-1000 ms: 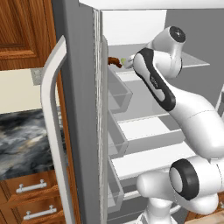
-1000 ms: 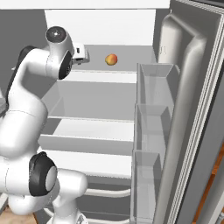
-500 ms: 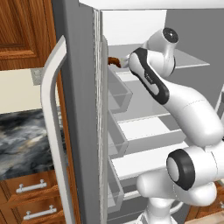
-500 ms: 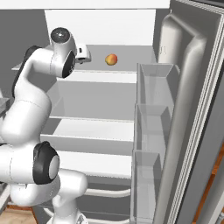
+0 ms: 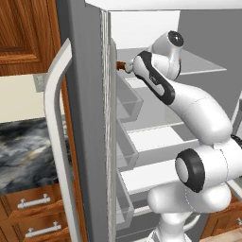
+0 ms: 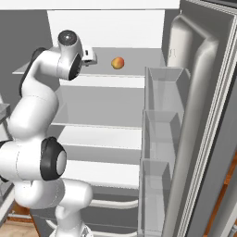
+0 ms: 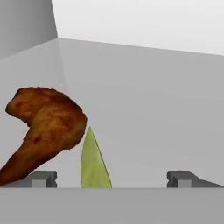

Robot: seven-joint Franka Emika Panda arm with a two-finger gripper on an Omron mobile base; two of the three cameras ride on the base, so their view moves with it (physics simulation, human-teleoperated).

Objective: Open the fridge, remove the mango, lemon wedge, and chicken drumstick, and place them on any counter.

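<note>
The tall grey French-door fridge [image 5: 85, 142] stood with both doors swung wide, its long white vertical handle [image 5: 59, 137] curving down the left door and clear bins [image 6: 159, 139] stacked on the inside of the right door. The white arm reached into the white interior at the level of the upper shelf [image 6: 129, 78]. In the hand view the two-finger gripper [image 7: 111, 178] had its jaws spread wide, the two small dark fingertips [image 7: 43, 178] far apart and closed on nothing. The dark reddish-brown, curved chicken drumstick [image 7: 43, 131] lay on the shelf floor towards the left of that view, its thick end up and its thinner end running down to the left fingertip, though whether they touched could not be told. Just beside it, on its right, the tiny yellow-green lemon wedge [image 7: 92, 162] stood on edge between the two fingertips, nearer the left one. In the right base view the small roundish orange-yellow mango [image 6: 118, 63] sat on the same upper shelf, to the right of the hand and apart from it. In the left base view a sliver of the drumstick [image 5: 121, 65] showed past the door edge, and the black marbled stone counter [image 5: 26, 146] lay to the left of the fridge above wooden drawers [image 5: 33, 208].
</note>
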